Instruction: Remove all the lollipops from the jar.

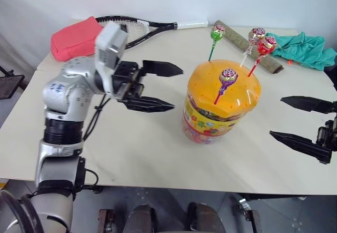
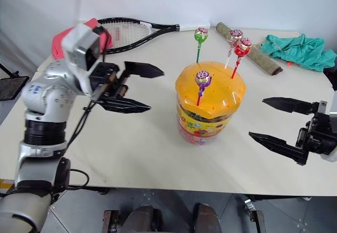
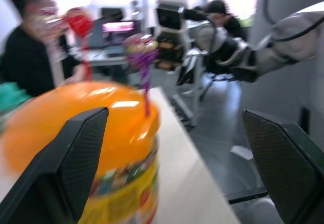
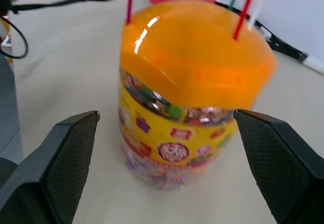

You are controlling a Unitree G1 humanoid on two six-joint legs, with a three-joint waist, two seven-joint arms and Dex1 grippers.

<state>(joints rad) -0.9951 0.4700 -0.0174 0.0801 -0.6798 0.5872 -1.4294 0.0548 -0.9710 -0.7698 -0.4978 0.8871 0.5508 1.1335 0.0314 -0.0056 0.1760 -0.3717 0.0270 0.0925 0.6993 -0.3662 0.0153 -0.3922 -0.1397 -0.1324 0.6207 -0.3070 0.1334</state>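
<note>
On a pale tabletop, the jar stands upright between two grippers, four lollipops rising on sticks from its domed orange lid. The left gripper hovers just beside the jar, jaws spread and empty; the right gripper waits opposite, jaws likewise spread. A tennis racket, red pouch and teal cloth lie behind.

Bright even light; glare on jar lid; wrist views blurred.

No lettering on the jar label is legible.
</note>
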